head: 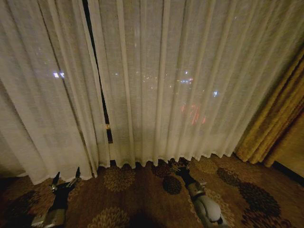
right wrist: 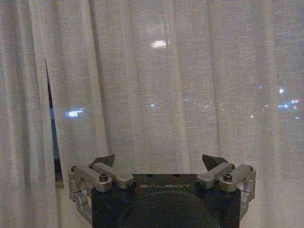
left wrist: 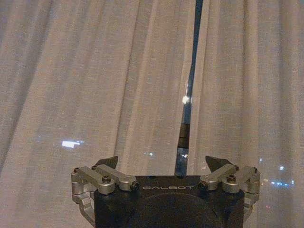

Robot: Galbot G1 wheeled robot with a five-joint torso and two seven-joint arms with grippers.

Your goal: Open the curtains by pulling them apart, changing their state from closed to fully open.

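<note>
Sheer cream-white fabric hangs across the far side of the scene in two floor-length panels, the curtains. The left panel [head: 45, 99] and the right panel [head: 175, 90] fall in soft vertical pleats, and small lights glow through both of them. Between the two runs one narrow dark gap [head: 101, 95], slanting a little from the top toward the floor, left of the middle; the panels hang just beside each other and are not drawn apart. Their hems end just above the floor.

At the far right, beside the right panel, hangs one thicker golden-yellow drape [head: 280, 118], opaque and gathered in heavy folds. The floor is a brown carpet [head: 142, 199] with round flower-like medallions.

Two grippers show, both low and near, in front of the curtains. The left gripper [head: 66, 180] sits at the near left, below the left panel's hem, its two dark fingers spread wide with nothing between them. From its wrist camera the left gripper [left wrist: 163, 164] faces the fabric close to the dark gap, jaws apart and clear of the cloth.

The right gripper [head: 178, 166] is right of the middle, just at the hem of the right panel, at the end of a grey arm [head: 206, 206]. In its wrist view the right gripper [right wrist: 159, 161] has its two fingertips spread wide as well, pointing at the pleats and gripping nothing.
</note>
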